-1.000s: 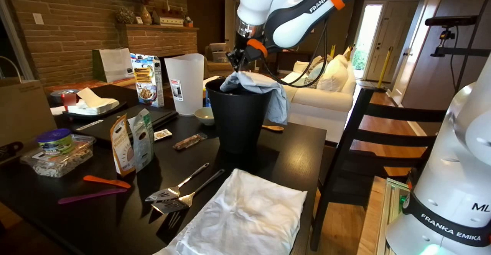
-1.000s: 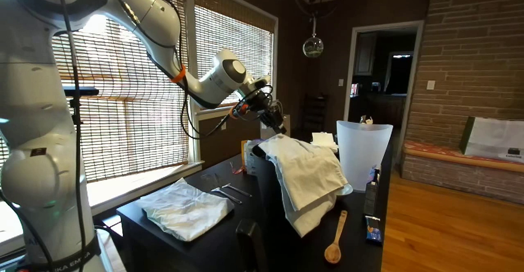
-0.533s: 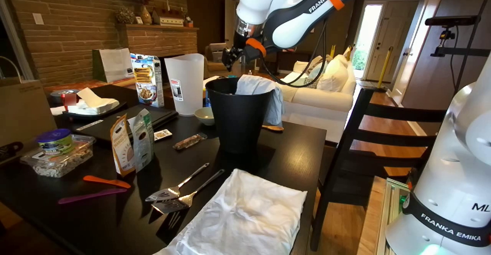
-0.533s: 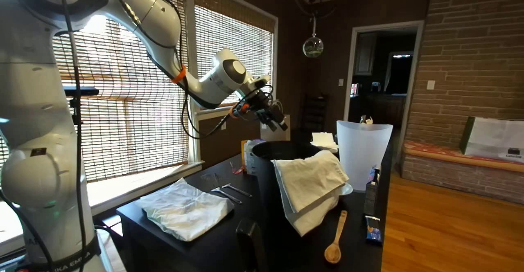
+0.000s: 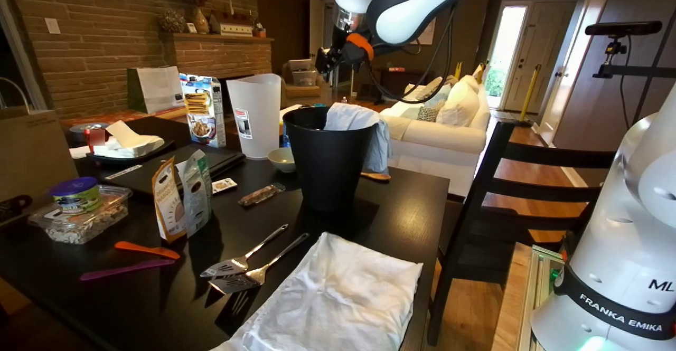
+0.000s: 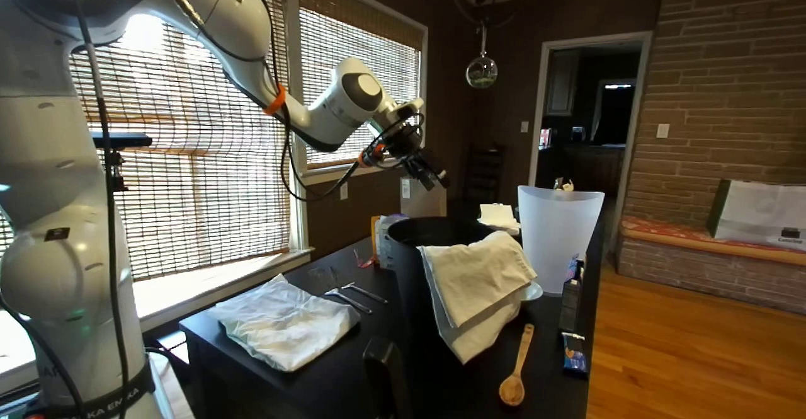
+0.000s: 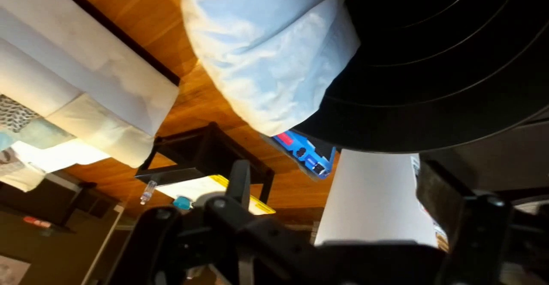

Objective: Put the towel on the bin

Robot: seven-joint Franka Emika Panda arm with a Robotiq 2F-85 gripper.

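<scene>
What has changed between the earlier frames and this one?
The pincer has let go of the towel and risen, now open. The towel's lifted end has dropped, so it drapes over the rim of the black bin, partly inside, partly hanging outside. Bin, larger white cloth and wooden spoon stayed put.

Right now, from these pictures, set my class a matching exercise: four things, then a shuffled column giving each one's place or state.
Things:
1. towel
2. gripper
3. wooden spoon
4. translucent white container

Places or states:
A. standing upright
B. draped over the rim of the bin
C. open, holding nothing
D. lying on the table

Pairs: 1-B; 2-C; 3-D; 4-A
</scene>
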